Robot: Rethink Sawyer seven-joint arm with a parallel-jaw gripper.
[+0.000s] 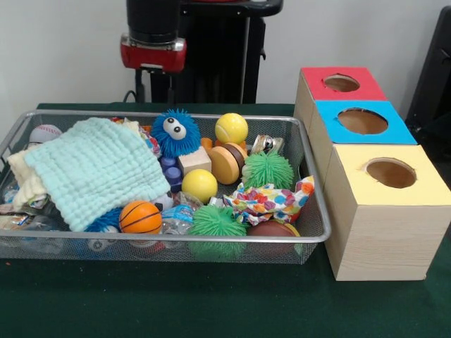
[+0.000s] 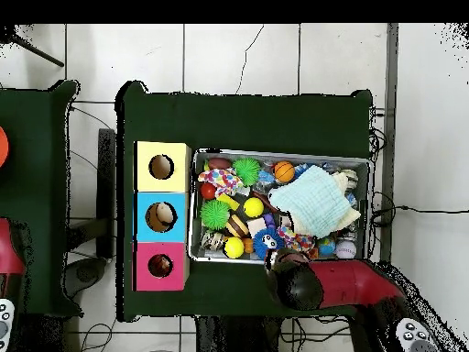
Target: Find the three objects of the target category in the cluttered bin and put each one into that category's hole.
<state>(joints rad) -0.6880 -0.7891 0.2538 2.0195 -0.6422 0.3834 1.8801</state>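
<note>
**Hanging back at the bin's edge, with the clutter lying unsorted**

Sitting on the dark green table [image 1: 211, 303], the wire mesh bin [image 1: 246, 241] is holding a heap of toys and cloths. In the front view, a mint green cloth [image 1: 95, 172] is covering the bin's 9 o'clock side, with a baseball [image 1: 44, 132] peeking out just beyond it at 10 o'clock. A blue fuzzy toy with eyes [image 1: 175, 132] is standing at 12 o'clock, and a yellow ball [image 1: 231, 128] is lying beside it at 1 o'clock. A second yellow ball [image 1: 200, 185] is resting near the middle. One green spiky ball [image 1: 268, 170] is sitting at 3 o'clock and another [image 1: 217, 222] at 6 o'clock against the front wall. A small basketball [image 1: 140, 217] is lying at 7 o'clock, and a bright patterned cloth [image 1: 271, 201] is spreading at 4 o'clock.

Three boxes are lining up at 3 o'clock of the bin, each with a round hole on top: the red-topped box [image 1: 320, 88], the blue-topped box [image 1: 331, 130] and the yellow-topped box [image 1: 352, 190].

In the overhead view, the arm [image 2: 353, 280] is reaching in from 5 o'clock, and the gripper [image 2: 291, 275] is hovering at the bin's 6 o'clock wall. It is open wide. Which toys belong to the target category cannot be told.
</note>
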